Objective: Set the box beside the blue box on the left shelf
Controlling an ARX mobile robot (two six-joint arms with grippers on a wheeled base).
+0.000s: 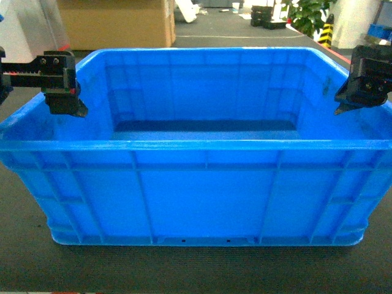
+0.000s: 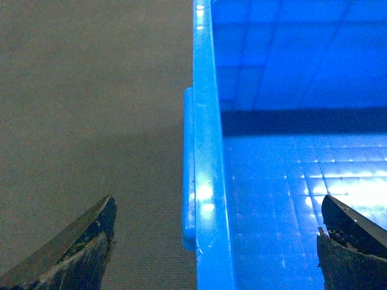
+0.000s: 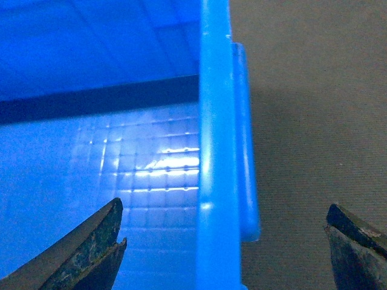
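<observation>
The box [image 1: 202, 196] sits on dark floor [image 1: 196, 269] right in front of the robot, its long ribbed wall nearest and its inside bare. The left gripper [image 2: 217, 241] hangs spread wide over the box's left rim, one finger [image 2: 78, 248] outside above the floor, the other inside. The right gripper [image 3: 224, 248] straddles the right rim just the same, also wide. Farther back stand a cardboard carton [image 1: 116, 23] and a green plant [image 1: 309, 13].

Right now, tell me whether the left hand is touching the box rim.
Apart. The left wrist view shows the left hand open, one finger on each side of the box rim, with floor and crate interior visible between each finger and the rim.
</observation>
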